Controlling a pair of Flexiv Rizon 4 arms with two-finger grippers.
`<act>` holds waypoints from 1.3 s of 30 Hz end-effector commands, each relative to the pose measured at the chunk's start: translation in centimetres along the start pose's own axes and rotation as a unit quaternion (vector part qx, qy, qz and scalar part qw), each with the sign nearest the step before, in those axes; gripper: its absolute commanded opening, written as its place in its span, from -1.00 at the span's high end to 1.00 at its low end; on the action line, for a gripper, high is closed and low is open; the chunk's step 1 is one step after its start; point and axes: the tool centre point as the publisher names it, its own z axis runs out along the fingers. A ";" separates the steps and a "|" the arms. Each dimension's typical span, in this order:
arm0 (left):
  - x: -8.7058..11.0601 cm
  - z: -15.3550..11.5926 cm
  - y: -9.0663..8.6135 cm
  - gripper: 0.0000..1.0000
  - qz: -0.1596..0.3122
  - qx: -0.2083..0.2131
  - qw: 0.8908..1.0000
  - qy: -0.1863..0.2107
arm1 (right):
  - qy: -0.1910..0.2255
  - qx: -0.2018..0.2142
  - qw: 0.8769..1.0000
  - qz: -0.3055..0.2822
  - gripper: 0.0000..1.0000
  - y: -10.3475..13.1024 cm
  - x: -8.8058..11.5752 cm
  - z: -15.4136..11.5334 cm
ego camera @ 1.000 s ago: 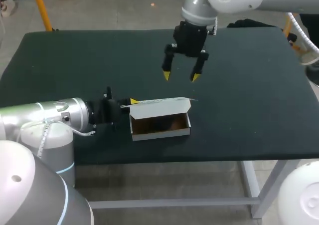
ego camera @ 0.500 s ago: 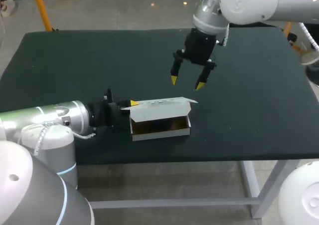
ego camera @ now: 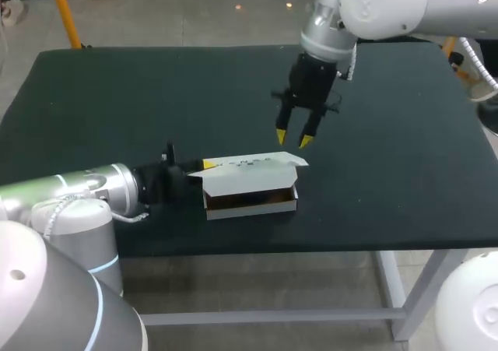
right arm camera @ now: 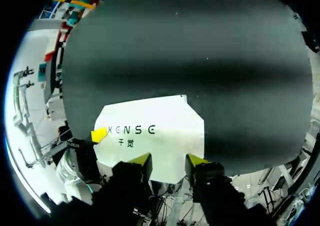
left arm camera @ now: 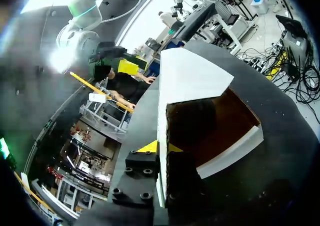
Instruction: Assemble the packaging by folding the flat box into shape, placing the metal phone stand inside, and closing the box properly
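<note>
The white box (ego camera: pixel 250 189) sits near the front edge of the bench (ego camera: pixel 405 172), its lid flap raised. Our left hand (left arm camera: pixel 160 147) pinches its end wall. Our right hand (ego camera: pixel 292 139) hovers just behind the lid, fingers slightly apart and empty.

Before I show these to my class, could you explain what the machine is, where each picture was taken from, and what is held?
This is a robot with two arms at a black table. One picture looks down from above and behind. The two round ones come from cameras on the wrists. On the table lies a white cardboard box, its lid half raised. The left tool is closed on one end of the box. The right tool hangs above the lid, slightly open, holding nothing.
</note>
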 end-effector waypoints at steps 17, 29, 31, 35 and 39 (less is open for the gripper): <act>0.7 0.1 0.0 1.00 0.008 0.006 1.000 -0.006 | 0.014 0.024 0.999 -0.025 0.07 -1.4 -0.8 2.8; 0.9 0.0 -0.1 0.87 0.010 0.008 1.000 -0.009 | 0.019 0.030 0.999 -0.027 0.10 -1.5 -1.3 3.6; 0.9 0.0 -0.1 0.84 0.011 0.008 1.000 -0.010 | 0.020 0.030 0.999 -0.028 0.11 -1.5 -1.4 3.7; 0.9 0.0 -0.1 0.69 0.011 0.009 1.000 -0.012 | 0.022 0.031 0.999 -0.028 0.15 -1.5 -1.6 3.9; 0.9 -0.2 -0.1 0.55 0.011 0.009 1.000 -0.015 | 0.023 0.031 0.999 -0.027 0.16 -1.5 -1.7 3.9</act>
